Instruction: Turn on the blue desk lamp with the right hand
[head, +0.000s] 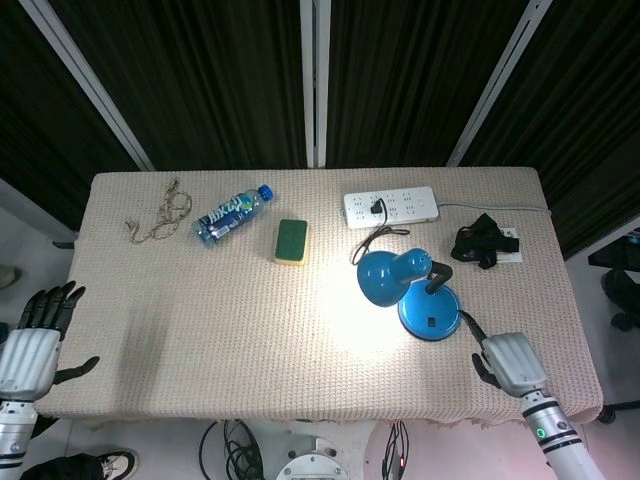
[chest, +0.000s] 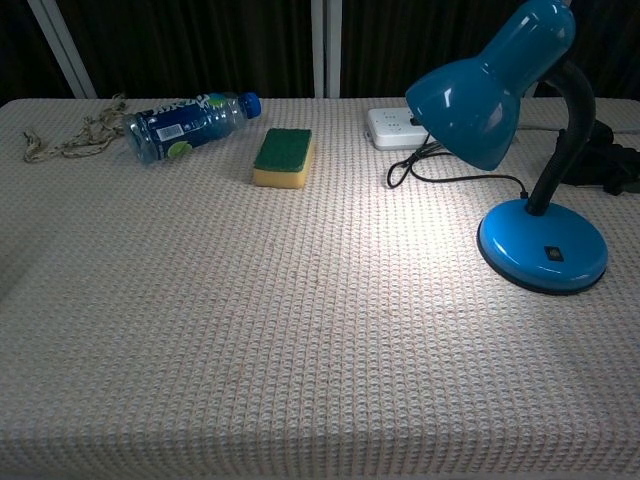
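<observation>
1. While it throws a bright pool of light onto the cloth to its left, the blue desk lamp (head: 412, 290) stands toward the right side of the bench (head: 200, 330), its shade tilted down and leftward on a black bent neck.
2. Its round blue base (chest: 543, 256) sits flat on the cloth, with a small dark switch (chest: 551, 252) on top and nothing touching it.
3. The right hand (head: 508, 362) lies near the bench's front right edge, just beside the base but apart from it; one dark finger points toward the base, and it holds nothing. Whether the other fingers are curled or spread I cannot tell. The chest view does not show it.
4. A black cord (chest: 440, 172) runs from the lamp back to a white power strip (head: 391, 207).
5. A black bundle (head: 482, 242) lies to the right of the strip.
6. A green and yellow sponge (chest: 284, 156), a water bottle (chest: 187, 125) on its side and a tangle of string (head: 160, 214) lie along the far left part.
7. The left hand (head: 35, 342) hangs off the bench's left front corner, fingers spread, empty.
</observation>
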